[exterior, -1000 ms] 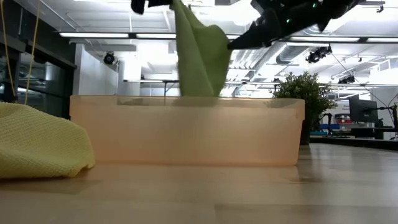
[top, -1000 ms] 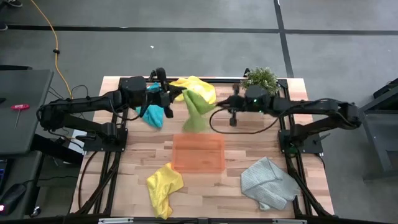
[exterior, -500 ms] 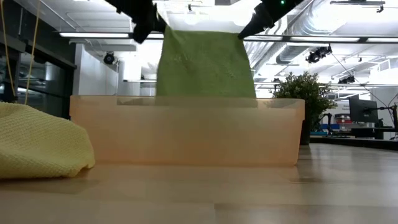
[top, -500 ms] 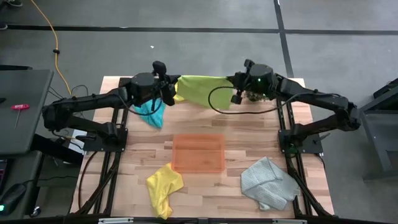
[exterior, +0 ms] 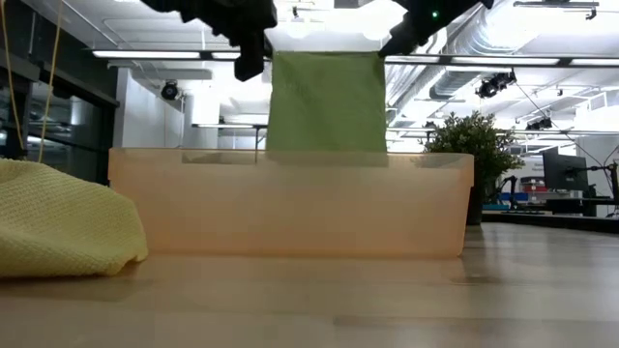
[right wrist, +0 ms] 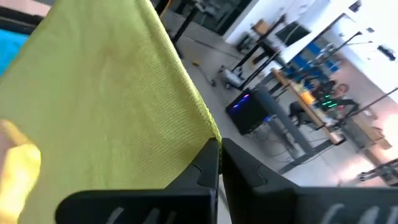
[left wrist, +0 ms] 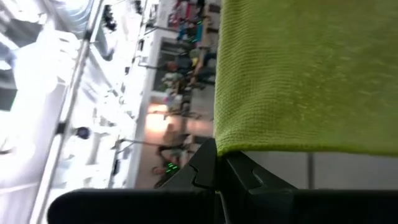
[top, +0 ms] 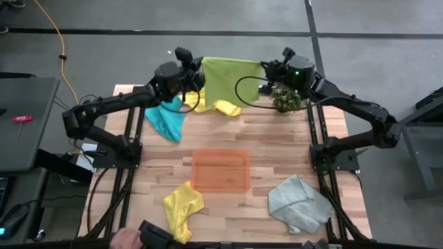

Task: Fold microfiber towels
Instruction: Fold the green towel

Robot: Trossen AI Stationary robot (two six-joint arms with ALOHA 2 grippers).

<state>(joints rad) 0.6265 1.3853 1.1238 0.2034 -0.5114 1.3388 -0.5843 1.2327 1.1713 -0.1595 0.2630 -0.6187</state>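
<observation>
Green towel (top: 232,77) stretched aloft between both arms' apparently pinching jaws.

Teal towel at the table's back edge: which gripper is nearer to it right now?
Left. The left gripper, shut on the lime green towel, is raised just beside the teal towel. The right gripper holds the opposite corner, near the potted plant.

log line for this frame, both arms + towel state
left gripper: shut on lime green towel corner | right gripper: shut on opposite corner | towel: stretched, lifted at table's far edge
</observation>
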